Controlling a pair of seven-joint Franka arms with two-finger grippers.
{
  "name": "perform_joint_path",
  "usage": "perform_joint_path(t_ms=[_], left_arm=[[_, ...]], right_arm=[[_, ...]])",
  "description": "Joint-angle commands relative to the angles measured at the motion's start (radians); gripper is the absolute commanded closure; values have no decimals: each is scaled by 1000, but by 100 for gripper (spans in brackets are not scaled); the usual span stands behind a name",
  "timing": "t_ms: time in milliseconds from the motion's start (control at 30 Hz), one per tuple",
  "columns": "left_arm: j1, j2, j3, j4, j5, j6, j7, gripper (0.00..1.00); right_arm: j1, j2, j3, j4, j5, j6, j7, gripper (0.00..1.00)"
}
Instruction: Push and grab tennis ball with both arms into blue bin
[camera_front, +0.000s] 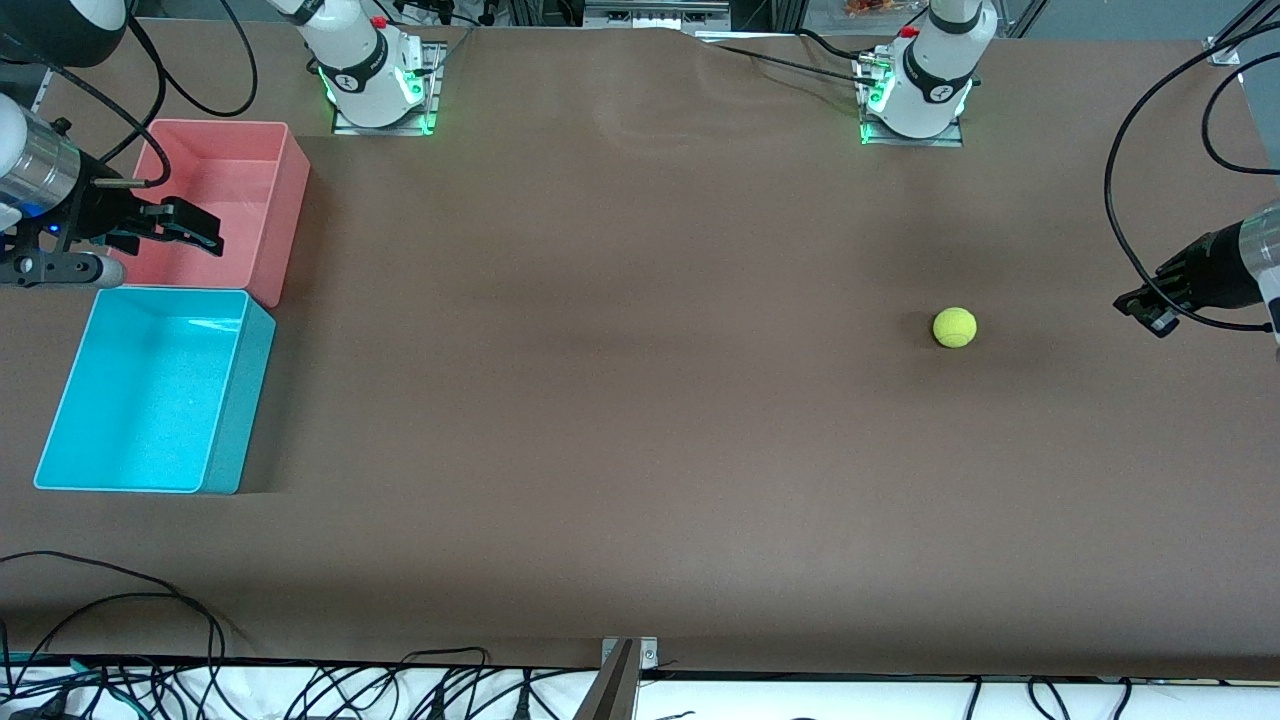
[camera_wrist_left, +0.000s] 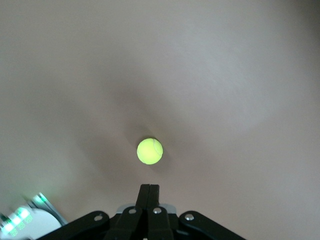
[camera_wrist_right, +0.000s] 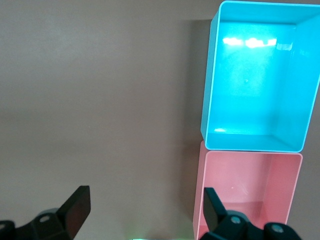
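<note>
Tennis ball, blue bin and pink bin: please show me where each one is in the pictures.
tennis ball (camera_front: 955, 327), front view, middle of the ball.
blue bin (camera_front: 150, 390), front view, bare inner floor.
pink bin (camera_front: 245, 175), front view, bare inner floor.

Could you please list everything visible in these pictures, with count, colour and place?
ball: one, yellow-green, on the table toward the left arm's end.
blue bin: one, turquoise, toward the right arm's end, nearer the front camera than the pink bin.
pink bin: one, pink-red, touching the blue bin.
table: one, brown.
cables: several, black, along the table's near edge.
left gripper: one, black, shut, beside the ball.
right gripper: one, black, open, over the pink bin's edge.
</note>
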Motion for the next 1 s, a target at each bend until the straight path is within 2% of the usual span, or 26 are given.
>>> perform_joint_path(t_ms=[0, 200, 567, 968], left_arm=[[15, -12, -5, -93, -6, 90, -209, 100], [37, -14, -5, -183, -6, 180, -390, 100], [60, -38, -7, -402, -3, 404, -564, 100], [66, -63, -7, -688, 37, 700, -630, 100]], right_arm=[[0, 6, 3, 21, 0, -23, 5, 0], [0, 6, 3, 21, 0, -21, 7, 0], [0, 6, 3, 21, 0, -21, 7, 0], [0, 6, 3, 21, 0, -21, 7, 0]])
